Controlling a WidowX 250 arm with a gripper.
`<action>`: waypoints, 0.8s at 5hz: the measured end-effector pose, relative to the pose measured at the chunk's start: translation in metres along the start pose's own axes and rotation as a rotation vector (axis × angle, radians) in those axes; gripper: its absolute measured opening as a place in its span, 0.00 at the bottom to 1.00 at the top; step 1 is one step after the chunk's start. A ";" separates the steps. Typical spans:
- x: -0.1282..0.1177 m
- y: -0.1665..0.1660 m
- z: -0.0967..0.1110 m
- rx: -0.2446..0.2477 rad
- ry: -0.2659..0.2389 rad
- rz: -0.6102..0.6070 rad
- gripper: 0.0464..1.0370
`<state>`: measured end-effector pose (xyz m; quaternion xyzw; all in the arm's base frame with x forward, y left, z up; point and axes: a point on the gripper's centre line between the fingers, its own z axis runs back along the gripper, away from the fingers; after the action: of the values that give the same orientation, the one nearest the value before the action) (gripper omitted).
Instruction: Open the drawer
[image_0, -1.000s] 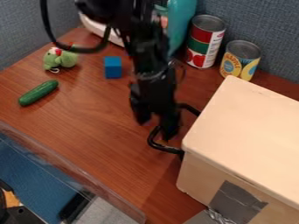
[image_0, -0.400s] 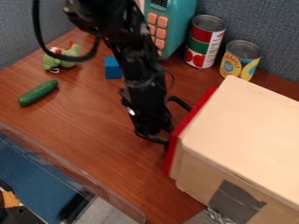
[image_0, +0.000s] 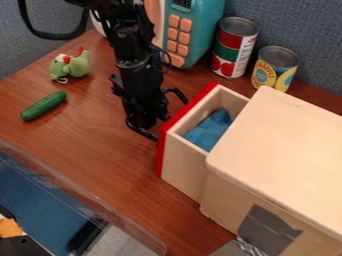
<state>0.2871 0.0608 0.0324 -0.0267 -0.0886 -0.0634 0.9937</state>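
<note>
Since the earlier frame, the drawer (image_0: 184, 167) has slid farther out of the pale box (image_0: 287, 150), towards between ten and eleven o'clock, and the gripper (image_0: 148, 124) has travelled with it. The drawer is now partly open, just about mid-view, with its red front (image_0: 161, 152) facing ten o'clock. The gripper is at the black handle (image_0: 141, 133); I cannot tell whether the claw is clenched or released.

Brown tabletop (image_0: 100, 145) stretches from the red front to the cucumber (image_0: 44, 106) at between nine and ten, giving the drawer room that way. A clear plastic rim (image_0: 80, 194) borders the table at half past seven; the blue-grey partition (image_0: 304, 25) bounds it at one to two.

I count one drawer, one cucumber, one green plush toy (image_0: 78, 65) at ten, one teal toy microwave (image_0: 206, 30) at twelve, and two cans: a red-and-green one (image_0: 232, 47) at one and a yellow one (image_0: 274, 67) nearer two.

Inside the drawer lies a blue cloth (image_0: 212, 131).
</note>
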 end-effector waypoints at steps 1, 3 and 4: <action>0.002 0.021 0.004 0.042 0.001 0.002 0.15; -0.004 0.038 0.013 0.074 0.050 0.024 0.71; -0.006 0.035 0.023 0.066 0.058 0.014 0.96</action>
<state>0.2820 0.0974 0.0529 0.0071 -0.0615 -0.0541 0.9966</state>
